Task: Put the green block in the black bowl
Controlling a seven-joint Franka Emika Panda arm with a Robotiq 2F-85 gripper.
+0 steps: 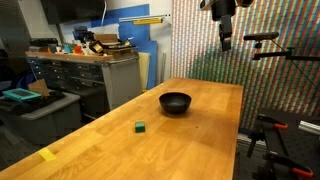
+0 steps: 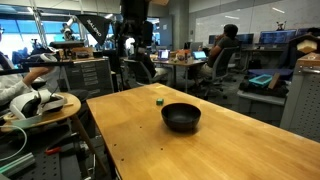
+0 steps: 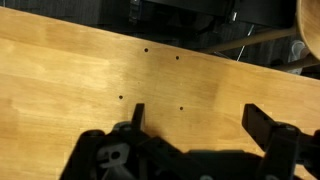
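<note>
A tiny dark green block (image 1: 141,127) lies on the wooden table, toward its near middle; it also shows in the other exterior view (image 2: 159,100) near the table's far edge. A small matte black bowl (image 1: 175,102) (image 2: 181,117) stands on the table, apart from the block. My gripper (image 1: 226,42) (image 2: 134,40) hangs high above the table's far end, well away from both. In the wrist view the gripper (image 3: 198,120) is open and empty over bare wood; neither block nor bowl shows there.
A flat yellow scrap (image 1: 47,154) lies near the table's (image 1: 200,140) front corner. A workbench with clutter (image 1: 85,55) and a grey bin (image 1: 20,97) stand beside the table. A tripod (image 1: 270,50) stands at one side. People sit at desks (image 2: 225,55) behind.
</note>
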